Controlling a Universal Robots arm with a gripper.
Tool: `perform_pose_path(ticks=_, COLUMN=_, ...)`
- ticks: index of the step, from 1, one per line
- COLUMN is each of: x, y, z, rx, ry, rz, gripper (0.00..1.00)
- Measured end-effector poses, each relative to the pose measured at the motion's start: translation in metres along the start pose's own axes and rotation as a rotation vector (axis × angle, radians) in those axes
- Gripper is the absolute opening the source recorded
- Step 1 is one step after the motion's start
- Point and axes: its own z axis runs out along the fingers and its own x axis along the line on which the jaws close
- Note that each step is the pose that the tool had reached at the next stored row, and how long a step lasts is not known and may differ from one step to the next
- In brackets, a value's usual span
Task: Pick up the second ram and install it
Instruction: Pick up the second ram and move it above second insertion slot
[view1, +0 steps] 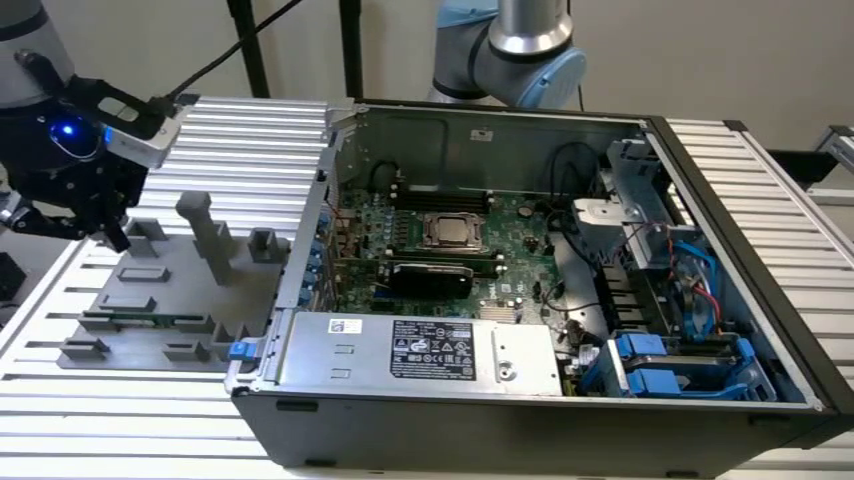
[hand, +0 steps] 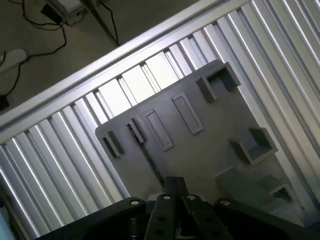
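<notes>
The ram (view1: 140, 320) is seen as a thin green board with dark chips, lying lengthwise in a slot near the front edge of a grey holder (view1: 187, 300). The pincer (view1: 110, 238) is held above the far part of that holder, at the exterior view's left. It is apart from the ram, which lies nearer the camera and slightly toward the exterior view's right. In the wrist view the black fingertips (hand: 170, 187) are seen drawn together, and nothing is gripped between them.

The holder is a flat, matte grey plate that looks like moulded plastic. A tall upright post (view1: 200, 228) and several low square blocks rise from it. Two shallow oblong frames stand up from its face. It is carried on a desk (view1: 240, 140) of ribbed, bright metal slats running in parallel.

At the exterior view's right an open computer case (view1: 467, 125) of dull grey sheet metal is laid on its side. A green motherboard (view1: 514, 225) with a square metal processor socket (view1: 451, 232) is seen inside. A silvery labelled power supply (view1: 427, 350) is set along the near wall, with blue plastic drive brackets (view1: 667, 365) beside it.
</notes>
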Motion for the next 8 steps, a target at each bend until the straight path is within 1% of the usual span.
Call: perform_pose_path(ticks=8, x=0.0, y=-0.0002, z=0.0029, rx=0.0062, ry=0.0131, rz=-0.142, gripper=0.0)
